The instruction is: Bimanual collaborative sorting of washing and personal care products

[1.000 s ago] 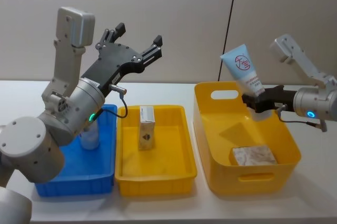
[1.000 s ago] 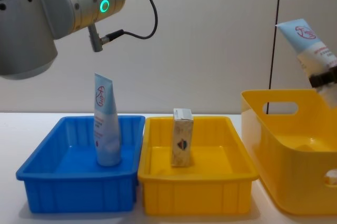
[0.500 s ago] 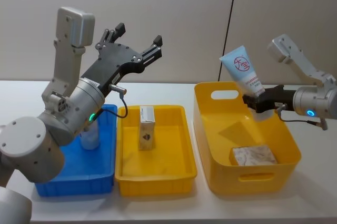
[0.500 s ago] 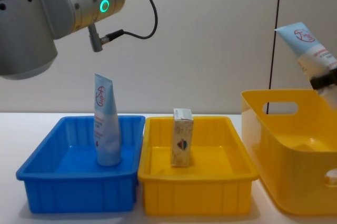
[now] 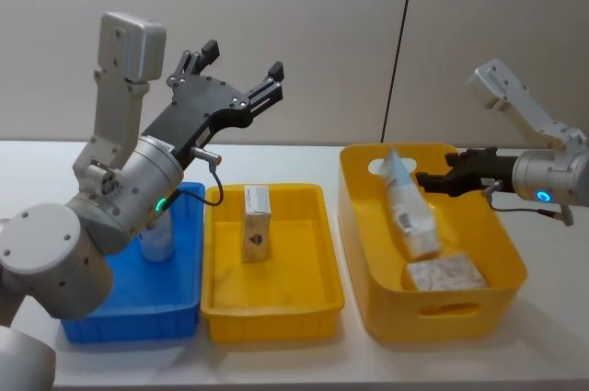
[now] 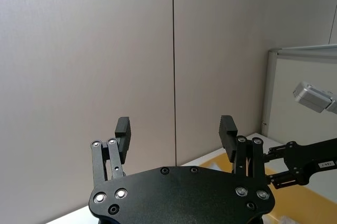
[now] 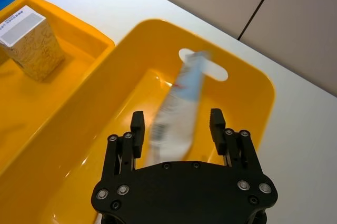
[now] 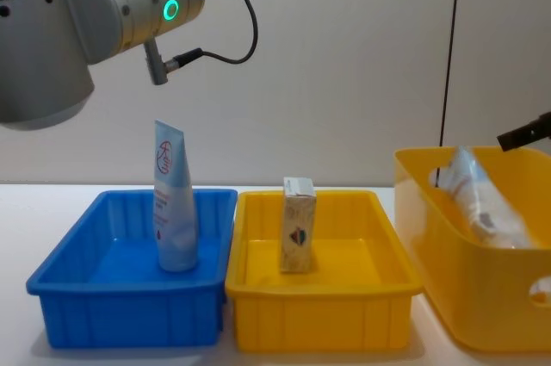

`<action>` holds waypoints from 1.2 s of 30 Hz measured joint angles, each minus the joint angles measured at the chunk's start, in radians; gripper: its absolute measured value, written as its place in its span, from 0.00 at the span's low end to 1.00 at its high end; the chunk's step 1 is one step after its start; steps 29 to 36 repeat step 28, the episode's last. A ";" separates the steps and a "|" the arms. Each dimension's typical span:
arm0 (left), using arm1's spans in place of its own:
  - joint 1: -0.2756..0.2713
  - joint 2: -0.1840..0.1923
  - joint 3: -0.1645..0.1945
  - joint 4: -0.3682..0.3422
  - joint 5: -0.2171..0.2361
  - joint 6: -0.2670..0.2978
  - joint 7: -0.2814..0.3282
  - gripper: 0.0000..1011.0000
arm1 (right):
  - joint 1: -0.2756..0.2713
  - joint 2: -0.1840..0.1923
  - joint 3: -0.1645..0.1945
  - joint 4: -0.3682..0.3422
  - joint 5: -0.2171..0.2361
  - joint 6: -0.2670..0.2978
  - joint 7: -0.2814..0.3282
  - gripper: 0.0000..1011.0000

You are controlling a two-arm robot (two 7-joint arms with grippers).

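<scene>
At the far left, the left end effector [image 5: 235, 74] is raised high above the blue bin [image 5: 184, 304] with its jaws spread wide and nothing between them. Inside that bin a pale blue squeeze tube [image 8: 174, 198] stands upright on its cap. Next along the surface [image 5: 304, 368], the shallow yellow tray [image 5: 271, 308] holds a cream carton [image 5: 256, 223] standing on end, its dark emblem facing forward.

Further right sits the deep yellow basket [image 5: 437, 304]. A second squeeze tube [image 5: 407, 205] is inside it, tilted with its crimped end toward the handle cut-out, above a pale textured pack [image 5: 444, 272] lying on the basket floor. The right end effector [image 5: 433, 179] hovers over the basket with jaws apart and empty; in the right wrist view the tube [image 7: 176, 110] appears blurred between and below the spread fingers [image 7: 217, 124], so it looks to be falling or just landing.

The step in hand appears to be the release into the basket. To finish it well, the right arm should probably lift straight up, jaws open, clear of the basket rim before swinging away. The left arm does best waiting high, clear of its upright tube.
</scene>
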 joint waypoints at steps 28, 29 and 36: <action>0.000 0.000 0.000 0.000 0.000 0.000 0.000 0.99 | 0.003 0.001 -0.004 0.003 -0.002 0.000 -0.001 0.99; 0.000 0.000 0.000 0.000 0.000 0.000 0.000 0.99 | 0.003 0.001 -0.004 0.003 -0.002 0.000 -0.001 0.99; 0.000 0.000 0.000 0.000 0.000 0.000 0.000 0.99 | 0.003 0.001 -0.004 0.003 -0.002 0.000 -0.001 0.99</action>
